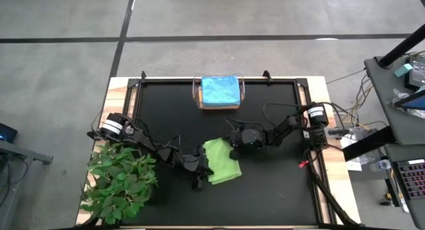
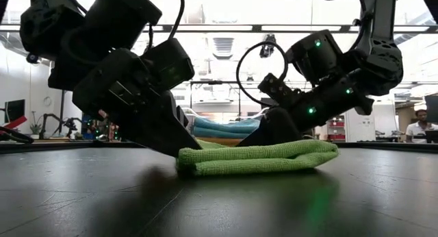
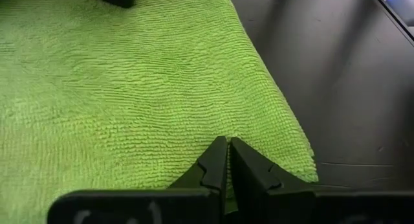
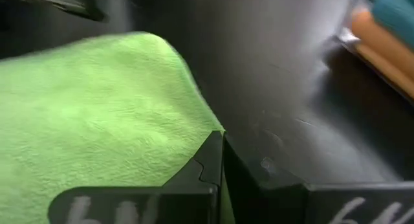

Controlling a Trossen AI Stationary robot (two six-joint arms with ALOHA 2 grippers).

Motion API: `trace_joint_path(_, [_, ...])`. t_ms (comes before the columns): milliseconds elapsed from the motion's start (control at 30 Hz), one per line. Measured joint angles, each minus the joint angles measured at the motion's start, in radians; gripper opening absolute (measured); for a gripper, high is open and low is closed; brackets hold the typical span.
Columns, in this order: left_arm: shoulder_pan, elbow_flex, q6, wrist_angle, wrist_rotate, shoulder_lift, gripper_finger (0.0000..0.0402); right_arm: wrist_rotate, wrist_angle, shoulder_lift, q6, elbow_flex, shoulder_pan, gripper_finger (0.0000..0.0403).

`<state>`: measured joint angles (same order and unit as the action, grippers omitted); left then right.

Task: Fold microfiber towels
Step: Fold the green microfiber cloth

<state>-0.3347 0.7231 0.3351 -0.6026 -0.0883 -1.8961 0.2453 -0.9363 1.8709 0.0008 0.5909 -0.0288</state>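
Note:
A lime green microfiber towel [image 1: 222, 165] lies doubled over on the black table, in the middle toward the near edge; the low view shows its stacked layers [image 2: 260, 158] resting flat. My left gripper [image 1: 205, 169] comes from the table's left and is shut at the towel's left end [image 3: 129, 88]. My right gripper [image 1: 231, 149] comes from the right and is shut at the towel's far right edge [image 4: 97, 114]. A light blue towel [image 1: 220, 90] lies in a clear bin at the far edge. My left gripper has its shut fingertips [image 3: 220, 153] on the towel's edge close to a corner [image 3: 284, 166], slanting down from the table's left [image 2: 179, 152]. One layer or several, I cannot tell. The towel lies on the table. My right gripper has its shut fingertips [image 4: 213, 146] at the towel's edge [image 4: 194, 120], slanting down from the table's right and far side. The towel in front hides the place of contact in the low view [image 2: 274, 138]. The towel rests on the table there.
The clear bin [image 1: 198, 100] stands at the middle of the far edge. A leafy green plant [image 1: 119, 183] fills the near left corner beside my left arm. Bare black table [image 1: 279, 190] shows to the right of and nearer than the towel.

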Motion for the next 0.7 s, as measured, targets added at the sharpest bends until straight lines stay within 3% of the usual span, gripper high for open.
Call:
trace_joint_path(233, [0.0, 0.0, 0.001, 0.001, 0.0, 0.0, 0.0005, 0.019, 0.009, -0.024, -0.012, -0.007, 0.016, 0.0009])
trace_joint_path(433, [0.001, -0.002, 0.0, 0.022, 0.0, 0.022, 0.0005, 0.008, 0.115, -0.153, -0.001, -0.014, -0.035, 0.0009])
trace_joint_path(700, [0.006, -0.005, -0.06, 0.024, -0.002, 0.081, 0.0005, -0.245, 0.401, -0.361, 0.051, -0.017, -0.123, 0.0009])
